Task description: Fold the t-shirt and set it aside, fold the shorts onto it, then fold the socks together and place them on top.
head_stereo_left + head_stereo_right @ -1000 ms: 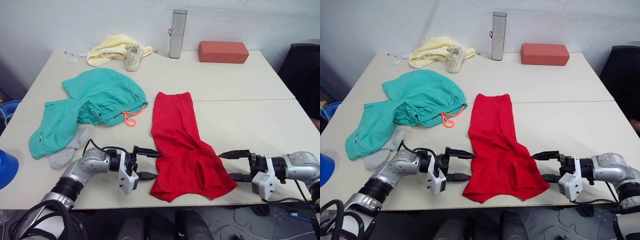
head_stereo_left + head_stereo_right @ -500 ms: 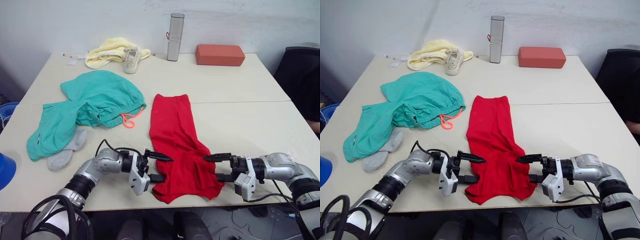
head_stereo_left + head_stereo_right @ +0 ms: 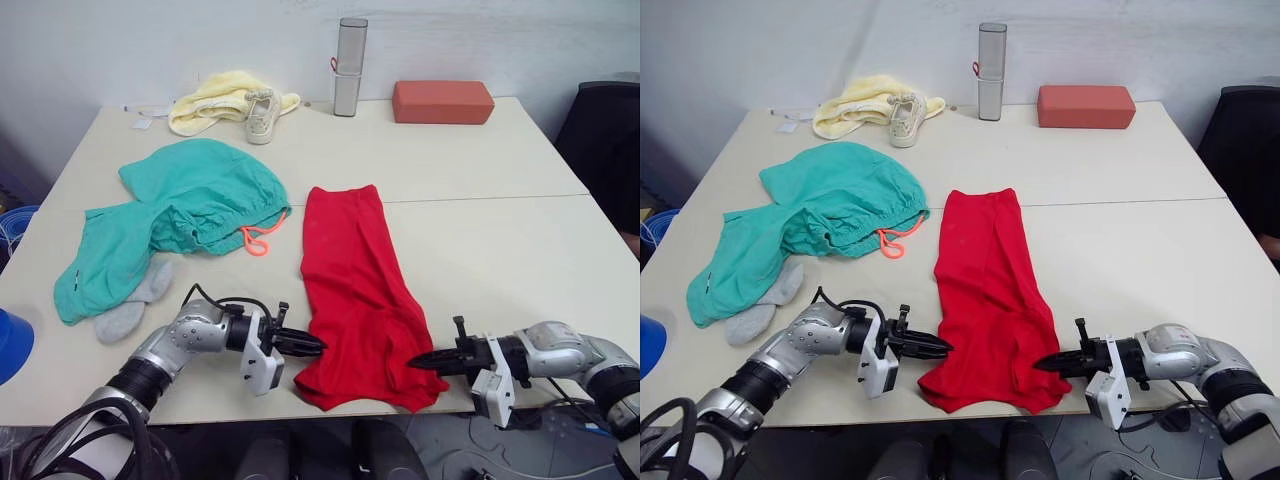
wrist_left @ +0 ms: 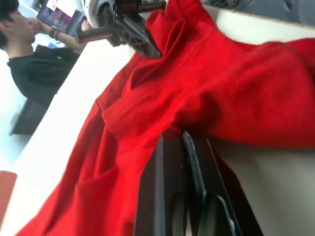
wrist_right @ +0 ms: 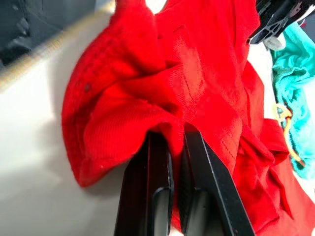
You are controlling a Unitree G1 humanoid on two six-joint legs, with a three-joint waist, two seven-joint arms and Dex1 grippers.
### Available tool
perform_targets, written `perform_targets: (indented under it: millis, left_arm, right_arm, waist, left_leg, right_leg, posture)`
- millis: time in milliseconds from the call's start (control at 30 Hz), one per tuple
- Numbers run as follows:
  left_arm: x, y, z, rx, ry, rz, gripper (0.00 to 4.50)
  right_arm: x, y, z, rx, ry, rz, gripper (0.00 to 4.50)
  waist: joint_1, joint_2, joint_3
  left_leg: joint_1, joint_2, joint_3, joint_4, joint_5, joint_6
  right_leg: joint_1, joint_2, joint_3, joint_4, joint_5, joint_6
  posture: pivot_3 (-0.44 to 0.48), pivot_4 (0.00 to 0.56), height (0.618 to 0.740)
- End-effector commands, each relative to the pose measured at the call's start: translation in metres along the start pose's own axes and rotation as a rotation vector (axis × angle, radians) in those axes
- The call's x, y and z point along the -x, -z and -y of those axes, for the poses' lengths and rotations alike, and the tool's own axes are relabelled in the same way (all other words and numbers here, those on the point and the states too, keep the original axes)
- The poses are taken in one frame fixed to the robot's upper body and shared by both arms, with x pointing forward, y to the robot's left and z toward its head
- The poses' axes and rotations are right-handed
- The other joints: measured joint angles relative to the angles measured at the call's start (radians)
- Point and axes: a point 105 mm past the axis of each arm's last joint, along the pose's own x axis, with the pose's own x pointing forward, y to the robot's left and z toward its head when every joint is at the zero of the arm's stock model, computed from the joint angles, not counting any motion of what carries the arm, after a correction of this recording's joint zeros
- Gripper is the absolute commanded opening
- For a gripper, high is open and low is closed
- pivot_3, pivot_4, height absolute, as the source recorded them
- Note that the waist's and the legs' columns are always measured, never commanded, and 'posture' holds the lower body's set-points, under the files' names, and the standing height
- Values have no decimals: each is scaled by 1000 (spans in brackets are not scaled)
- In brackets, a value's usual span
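Both grippers, left gripper (image 3: 318, 345) and right gripper (image 3: 412, 364), have closed onto the one t-shirt (image 3: 355, 285) at lower centre; one shorts (image 3: 170, 215), two socks (image 3: 135, 300).

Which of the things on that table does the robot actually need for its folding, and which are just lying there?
Needed:
the t-shirt, pinched at its near corners by the left gripper and the right gripper
the shorts
the socks

Lying about:
yellow cloth
beige sneaker
silver canister
red block
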Motion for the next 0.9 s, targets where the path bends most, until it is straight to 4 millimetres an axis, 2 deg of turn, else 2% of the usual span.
perform_targets:
  millis: [33,167,333,433,567,700,900]
  left_arm:
    - [10,-4,23,70,89,-9,60]
    - [24,-7,33,109,109,-28,60]
    - [29,-12,40,137,104,-35,60]
    - [31,-12,39,143,69,-49,60]
    - [46,-6,34,154,8,-102,60]
    - [58,-11,39,157,8,-114,60]
    - [55,-16,50,169,31,-99,60]
  right_arm:
    - [6,-12,6,-5,30,22,0]
    - [9,-22,3,-50,27,32,0]
    - [10,-31,1,-92,32,42,0]
    - [11,-31,1,-117,39,29,0]
    - [11,-33,2,-125,45,21,0]
    - [13,-39,-3,-152,31,27,0]
    - [9,-44,-6,-170,35,36,0]
  waist:
    - [0,1,1]
    - [0,3,2]
    - [2,4,3]
    - [2,4,3]
    - [2,4,3]
    - [2,4,3]
    - [3,4,3]
  left_leg:
    - [-1,0,0,0,0,0]
    - [-2,1,0,0,0,1]
    - [-2,1,0,0,-2,5]
    - [-3,1,0,0,-3,5]
    - [-7,1,0,0,-2,5]
    - [-15,1,0,2,0,2]
    - [-15,1,0,2,-1,4]
  right_leg:
    - [-1,0,0,0,0,0]
    - [-2,0,0,1,-1,-1]
    - [-2,0,0,1,-2,-3]
    - [-3,0,0,1,-2,-4]
    - [-8,0,0,1,-2,-4]
    - [-16,0,0,5,-2,-4]
    - [-16,0,-1,4,-2,-4]
  posture:
    - [0,150,740]
    - [0,150,740]
    - [0,150,740]
    - [0,150,740]
    - [0,150,740]
    - [0,150,740]
    - [0,150,740]
